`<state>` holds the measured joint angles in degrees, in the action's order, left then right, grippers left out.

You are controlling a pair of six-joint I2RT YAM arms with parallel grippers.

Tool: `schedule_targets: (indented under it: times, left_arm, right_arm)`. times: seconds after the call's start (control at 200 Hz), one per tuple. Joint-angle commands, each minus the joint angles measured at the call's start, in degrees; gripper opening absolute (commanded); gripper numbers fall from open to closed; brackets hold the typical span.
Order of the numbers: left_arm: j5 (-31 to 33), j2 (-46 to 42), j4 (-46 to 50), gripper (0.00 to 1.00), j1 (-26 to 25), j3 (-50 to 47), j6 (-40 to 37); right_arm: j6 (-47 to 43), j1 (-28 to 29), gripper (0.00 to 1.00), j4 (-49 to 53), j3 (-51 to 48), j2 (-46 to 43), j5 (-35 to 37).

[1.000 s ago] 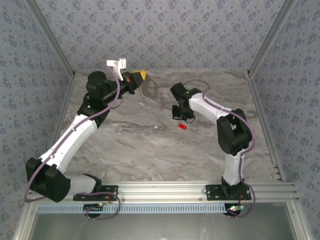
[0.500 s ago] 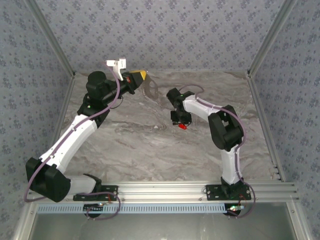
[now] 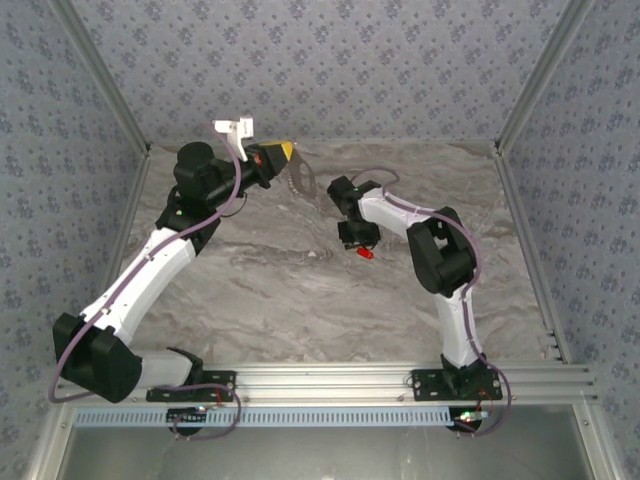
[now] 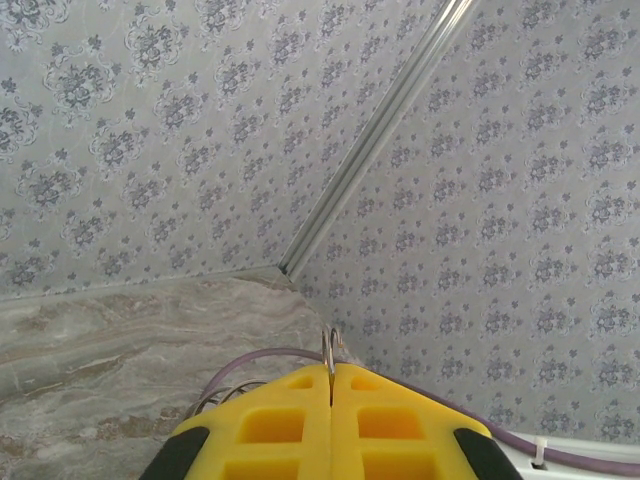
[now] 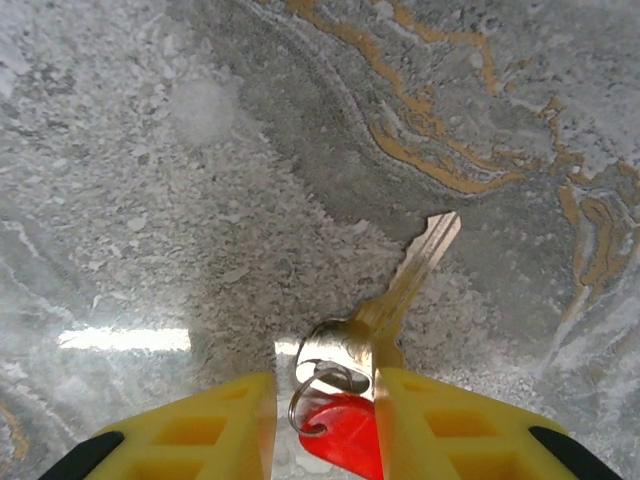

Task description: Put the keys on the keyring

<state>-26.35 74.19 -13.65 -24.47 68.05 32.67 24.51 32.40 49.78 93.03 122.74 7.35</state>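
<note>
My left gripper (image 3: 286, 151) is raised near the back wall, shut on the keyring (image 3: 301, 180), a thin grey loop that hangs off its yellow tips. In the left wrist view the keyring's edge (image 4: 330, 348) pokes out from between the closed left gripper (image 4: 331, 376). The keys (image 3: 366, 253) lie on the marble: a silver key (image 5: 405, 285) with a small split ring and a red tag (image 5: 345, 440). My right gripper (image 5: 322, 425) stands low over them, open. The key's head sits between its fingers and touches the right finger (image 5: 440, 430).
The marble table (image 3: 260, 290) is walled in by patterned panels at the back and sides. A metal rail (image 3: 330, 385) runs along the near edge by the arm bases. A purple cable (image 4: 250, 362) loops below the left gripper.
The right arm has swung left and lowered its gripper over the keys, with its jaws spread a little wider. The left arm and the keyring have stayed put.
</note>
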Motion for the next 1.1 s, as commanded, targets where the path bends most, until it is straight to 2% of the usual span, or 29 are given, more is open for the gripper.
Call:
schedule_targets:
  times: [0.0, 0.195, 0.39, 0.56, 0.67, 0.914, 1.094]
  left_arm:
    - [-0.97, -0.39, -2.68, 0.00, 0.32, 1.05, 0.73]
    - [-0.84, -0.46, -2.62, 0.00, 0.31, 0.86, 0.87]
    - [-0.81, -0.45, -2.83, 0.00, 0.32, 0.83, 1.08]
    - [-0.90, -0.45, -2.90, 0.00, 0.32, 0.81, 1.17]
    - [-0.94, -0.54, -2.96, 0.00, 0.34, 0.77, 1.17]
    - [-0.89, -0.77, -2.96, 0.00, 0.30, 0.60, 0.82]
    - [-0.99, -1.10, -3.50, 0.00, 0.30, 0.33, 0.05]
  right_arm:
    - [-1.31, 0.72, 0.33, 2.88, 2.10, 2.08, 2.40]
    - [-1.66, 1.06, 0.28, 3.47, 2.15, 2.69, 3.21]
    - [-1.80, 1.15, 0.14, 3.58, 1.79, 1.55, 3.48]
    - [-1.68, 0.94, 0.08, 3.64, 1.60, -0.14, 3.13]
    - [-1.19, 0.61, 0.00, 3.50, 1.45, -1.59, 2.29]
    - [0.70, -1.66, 0.00, 2.18, -0.44, -8.33, -1.32]
    - [0.18, -5.31, 0.00, -3.44, -4.80, -18.47, -8.92]
